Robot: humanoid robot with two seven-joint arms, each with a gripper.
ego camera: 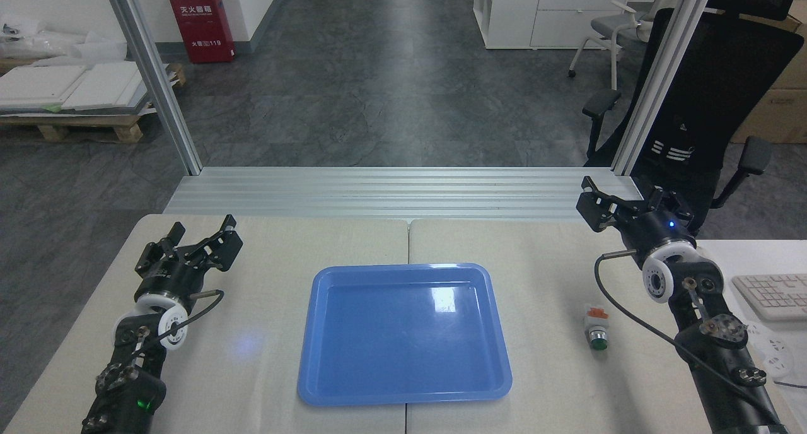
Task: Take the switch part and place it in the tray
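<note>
Switch part [594,330], lying on the surface right of the empty tray [403,333]: judged light, rigid, best gripped across its pale body; right gripper [615,202] and left gripper [192,238] fingers spread, nothing held.

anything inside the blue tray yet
Nothing lies in the tray: its whole blue floor shows, with only glare from the lights. The switch part lies on the table to its right, apart from the rim. What is under the tray is hidden.
</note>
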